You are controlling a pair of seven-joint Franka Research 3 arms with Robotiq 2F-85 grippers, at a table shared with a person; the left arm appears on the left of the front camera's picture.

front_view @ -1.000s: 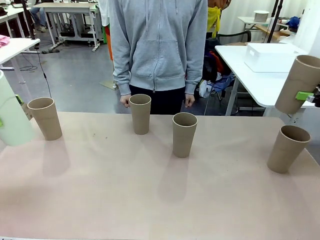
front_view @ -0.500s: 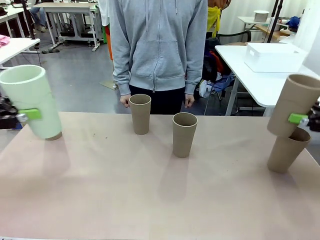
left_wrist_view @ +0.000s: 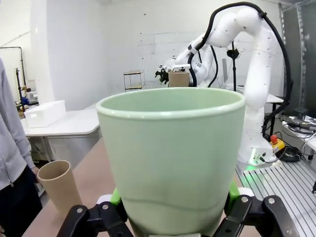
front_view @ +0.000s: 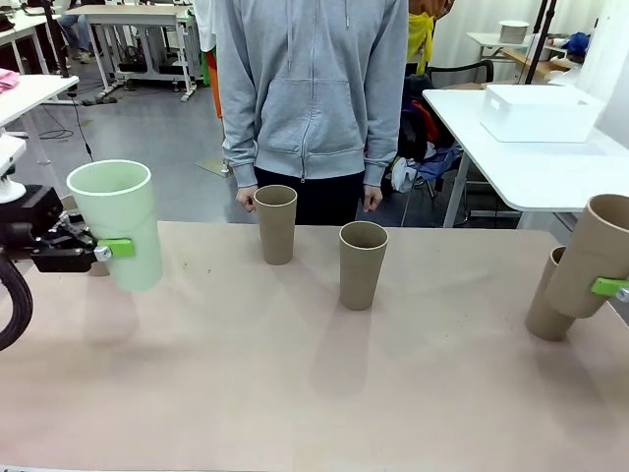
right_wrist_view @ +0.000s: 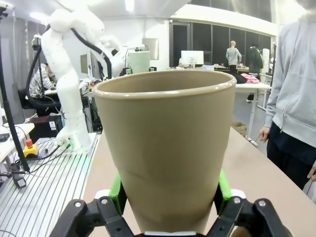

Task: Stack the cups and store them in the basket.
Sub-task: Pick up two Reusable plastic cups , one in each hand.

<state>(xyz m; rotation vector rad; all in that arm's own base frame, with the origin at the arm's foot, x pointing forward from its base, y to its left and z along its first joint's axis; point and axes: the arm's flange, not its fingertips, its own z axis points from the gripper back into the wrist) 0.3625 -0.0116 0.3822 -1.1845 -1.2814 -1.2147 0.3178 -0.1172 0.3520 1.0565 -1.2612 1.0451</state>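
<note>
Front: left gripper (front_view: pixel 106 248) pinches mint cup (front_view: pixel 116 224) above table (front_view: pixel 295 393), left side; long axis near upright, mouth up. Right gripper (front_view: pixel 611 286) pinches tan cup (front_view: pixel 598 256) over standing cup (front_view: pixel 543 305); mouth up, top leaning right. You risk base catching rim, toppling standing cup.

Left wrist: green pads (left_wrist_view: pixel 232 190) clamp mint cup low; off-centre descent could jam.

Right wrist: pads (right_wrist_view: pixel 117 192) clamp tan cup low; mouth up.

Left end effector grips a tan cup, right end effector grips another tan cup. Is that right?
Not quite: the left end effector grips a mint-green cup, not a tan one; the left wrist view shows it. The right end effector does grip a tan cup.
</note>
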